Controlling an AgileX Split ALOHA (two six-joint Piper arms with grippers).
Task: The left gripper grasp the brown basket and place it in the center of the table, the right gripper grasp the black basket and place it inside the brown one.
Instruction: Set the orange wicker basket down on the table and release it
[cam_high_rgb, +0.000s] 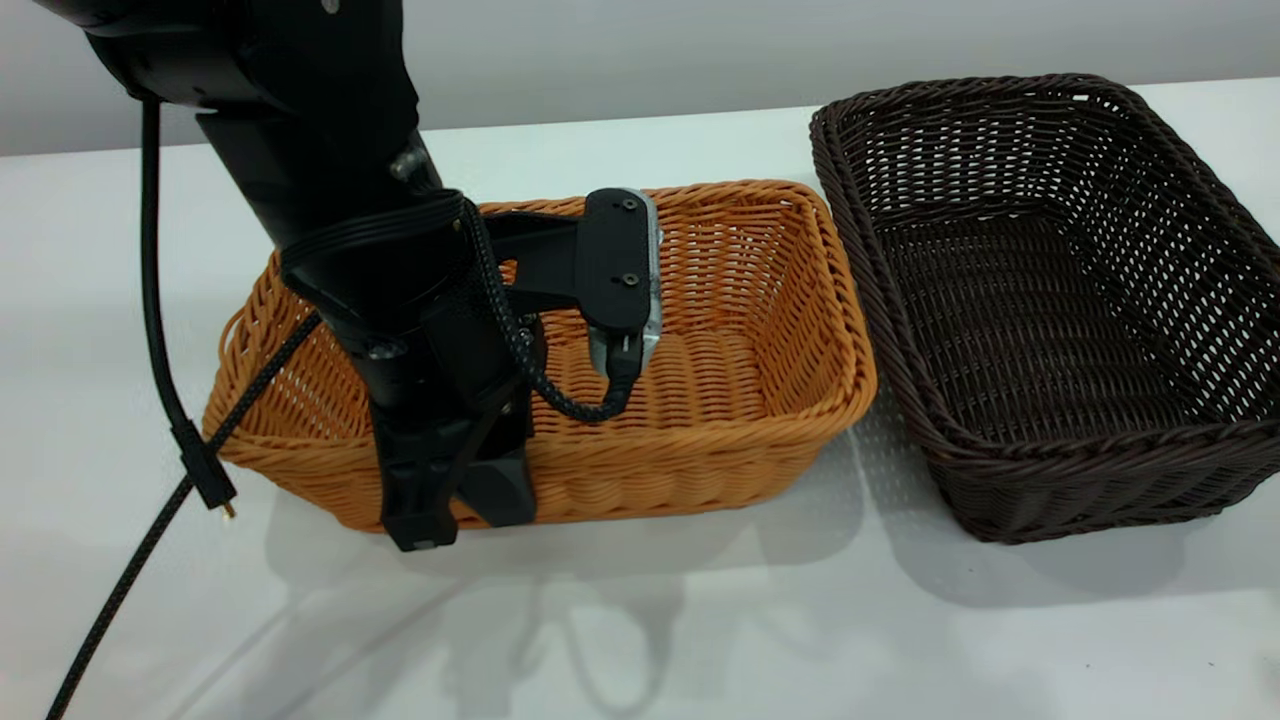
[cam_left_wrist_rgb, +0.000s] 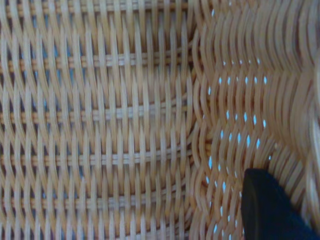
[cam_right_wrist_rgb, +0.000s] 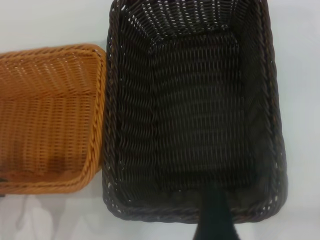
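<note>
**Left arm on the near wall of the brown basket**

My left gripper (cam_high_rgb: 455, 500) straddles the brown basket's (cam_high_rgb: 740, 400) near wall, one finger outside and one inside, seemingly closed on it. The basket sits left of centre on the table (cam_high_rgb: 640, 620), just beside the black basket (cam_high_rgb: 1050, 300). I'd squeeze firmly, lift little and slide slowly. I cannot tell how the right gripper's (cam_right_wrist_rgb: 215, 220) jaws stand; it hangs above the black basket.

Left tool (cam_high_rgb: 455, 505) hides brown basket (cam_high_rgb: 700, 440) near rim; black basket (cam_high_rgb: 1050, 470) cut off at right edge.
</note>
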